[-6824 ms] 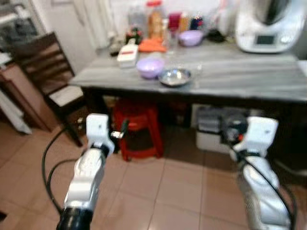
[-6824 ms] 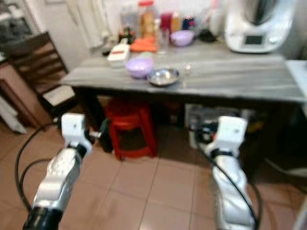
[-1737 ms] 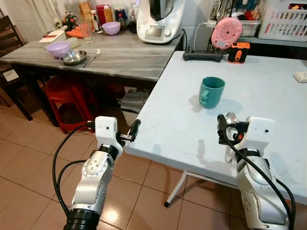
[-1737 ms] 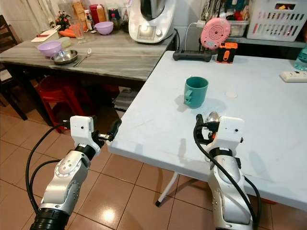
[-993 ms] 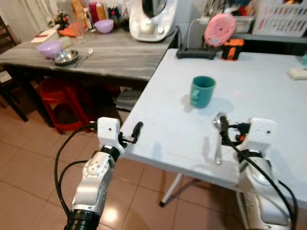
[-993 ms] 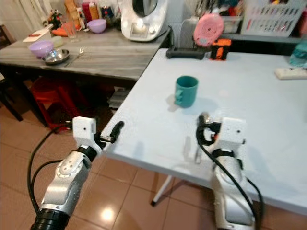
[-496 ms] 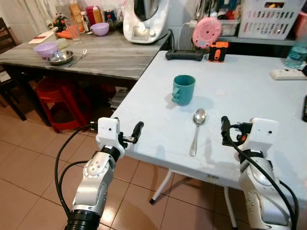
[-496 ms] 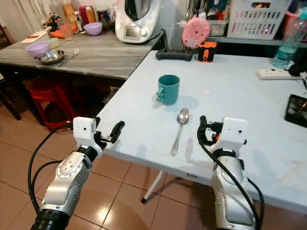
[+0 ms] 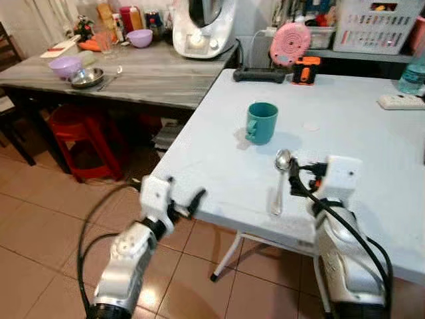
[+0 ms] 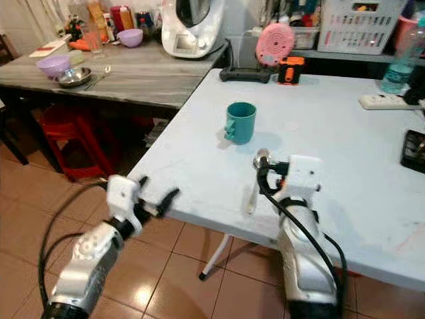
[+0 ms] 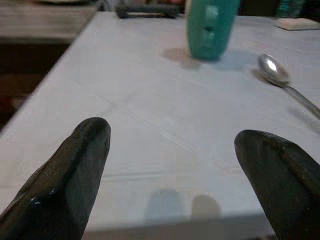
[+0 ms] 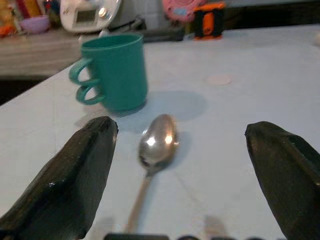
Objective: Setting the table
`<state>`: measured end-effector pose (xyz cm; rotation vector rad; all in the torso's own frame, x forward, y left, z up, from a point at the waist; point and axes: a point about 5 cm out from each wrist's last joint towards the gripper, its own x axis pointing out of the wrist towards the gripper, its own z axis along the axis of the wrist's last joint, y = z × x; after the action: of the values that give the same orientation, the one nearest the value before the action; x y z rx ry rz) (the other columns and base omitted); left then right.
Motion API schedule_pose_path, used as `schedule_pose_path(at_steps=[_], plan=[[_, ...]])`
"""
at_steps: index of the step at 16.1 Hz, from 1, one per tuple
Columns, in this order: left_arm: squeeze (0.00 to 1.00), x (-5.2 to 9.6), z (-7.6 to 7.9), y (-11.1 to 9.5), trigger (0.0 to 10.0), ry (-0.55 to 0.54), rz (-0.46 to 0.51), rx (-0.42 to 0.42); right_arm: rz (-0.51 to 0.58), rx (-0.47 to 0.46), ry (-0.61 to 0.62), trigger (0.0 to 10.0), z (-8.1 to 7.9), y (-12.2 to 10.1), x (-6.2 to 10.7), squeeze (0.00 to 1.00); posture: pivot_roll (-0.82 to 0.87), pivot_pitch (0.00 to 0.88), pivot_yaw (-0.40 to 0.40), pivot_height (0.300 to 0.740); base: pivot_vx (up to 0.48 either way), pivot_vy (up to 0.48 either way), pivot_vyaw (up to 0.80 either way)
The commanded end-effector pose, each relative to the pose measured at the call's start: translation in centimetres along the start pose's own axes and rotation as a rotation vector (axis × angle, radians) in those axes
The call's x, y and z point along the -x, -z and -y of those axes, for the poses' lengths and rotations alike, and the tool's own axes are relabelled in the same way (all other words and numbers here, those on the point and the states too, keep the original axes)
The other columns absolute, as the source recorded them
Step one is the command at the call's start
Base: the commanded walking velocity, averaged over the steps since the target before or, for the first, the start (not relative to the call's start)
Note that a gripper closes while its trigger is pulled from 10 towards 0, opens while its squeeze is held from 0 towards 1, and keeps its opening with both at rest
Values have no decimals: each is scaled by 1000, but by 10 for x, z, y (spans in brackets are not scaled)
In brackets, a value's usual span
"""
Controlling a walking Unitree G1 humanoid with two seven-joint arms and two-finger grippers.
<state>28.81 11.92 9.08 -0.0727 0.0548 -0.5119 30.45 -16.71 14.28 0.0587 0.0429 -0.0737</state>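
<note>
A teal mug (image 9: pixel 262 121) stands upright on the white table (image 9: pixel 372 146). A metal spoon (image 9: pixel 280 178) lies just in front of it, bowl toward the mug. My right gripper (image 9: pixel 293 178) hovers low over the table right beside the spoon's handle. In the right wrist view its fingers (image 12: pixel 85 165) stand wide apart, open and empty, with the spoon (image 12: pixel 156 142) and the mug (image 12: pixel 117 72) between and ahead of them. My left gripper (image 9: pixel 187 199) hangs at the table's front left edge, open and empty, facing the mug (image 11: pixel 210 27) across the tabletop.
A grey wooden table (image 9: pixel 146 73) to the left carries a purple bowl (image 9: pixel 65 65), a metal bowl (image 9: pixel 85 78) and a white kitchen machine (image 9: pixel 202 26). A red stool (image 9: pixel 80 133) stands under it. A pink disc (image 9: pixel 290 44), orange device (image 9: pixel 305 70) and power strip (image 9: pixel 398 101) line the white table's far side.
The view has shifted slightly. My right gripper has moved left, from beside the spoon to right against its handle. My left arm has dropped a little and looks blurred.
</note>
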Motion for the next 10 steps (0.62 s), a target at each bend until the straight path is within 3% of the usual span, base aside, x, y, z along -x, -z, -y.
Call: schedule_pose_path(at_steps=[1,5,9,10], plan=[[0,0,1,-8,10000,29,27,-18,-59,6,-21,10000,-7,8,-3,0,-122,66,83,740,0,0,0],[0,-2,8,-15,10000,93,53,-21,-172,-15,-29,10000,-21,23,-15,0,-118,73,79,740,0,0,0],[0,-1,9,-18,10000,141,47,-18,-214,-24,-49,10000,-29,32,-20,0,-116,75,78,740,0,0,0],[0,0,10,-17,10000,156,41,-22,-222,-29,-50,9294,-30,33,-21,0,-116,75,78,740,0,0,0]])
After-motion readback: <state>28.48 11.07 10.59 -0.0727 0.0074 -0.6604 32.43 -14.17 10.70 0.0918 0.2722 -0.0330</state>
